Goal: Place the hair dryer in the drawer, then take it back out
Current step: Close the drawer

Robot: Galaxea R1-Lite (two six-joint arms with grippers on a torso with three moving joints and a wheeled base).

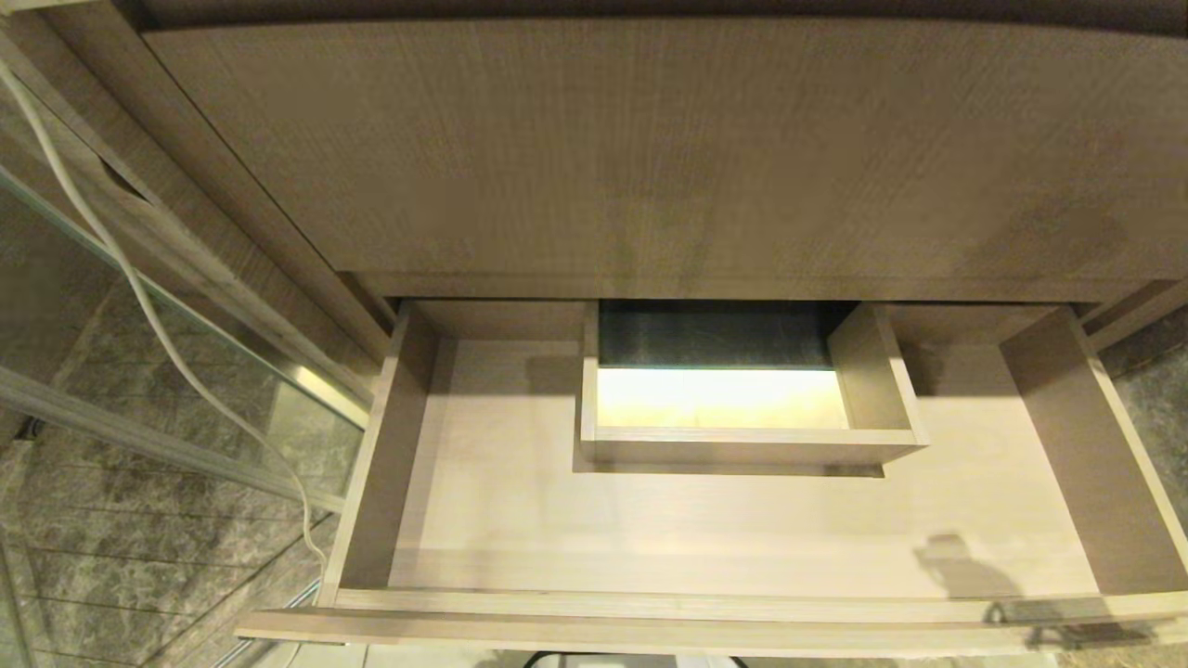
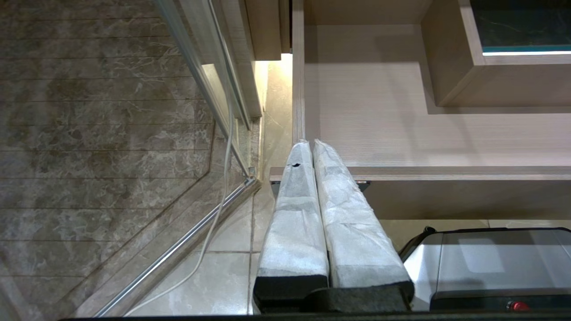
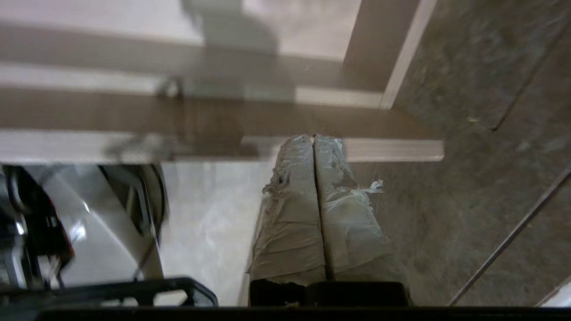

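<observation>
- Nearest us, both arms hang in front of the drawer (image 1: pixel 724 547). Left gripper (image 2: pixel 311 143): wrapped fingers pressed together, empty, tips level with the drawer's front left corner. The arm looks parked.
- Right gripper (image 3: pixel 313 138): fingers also together, nothing between them, tips just before the drawer's front right corner. Neither gripper shows in the head view; only a shadow falls on the drawer's right front floor.
- Drawer: pulled fully open, floor bare as far as we see. A boxed cut-out (image 1: pixel 742 436) stands at the drawer's back middle.
- Left of the drawer, a white cord (image 1: pixel 139 306) trails over a glass panel (image 1: pixel 186 390) to the tiled floor (image 1: pixel 121 547).
- Behind and above the drawer, the taller wood panel (image 1: pixel 650 148).
- Hair dryer: in none of our views. We cannot say where it lies.
- Progress, our judgement: the drawer is ready, but nothing shows whether the dryer has yet gone in or come out. With both grippers empty, a pick-up seems to lie ahead.
</observation>
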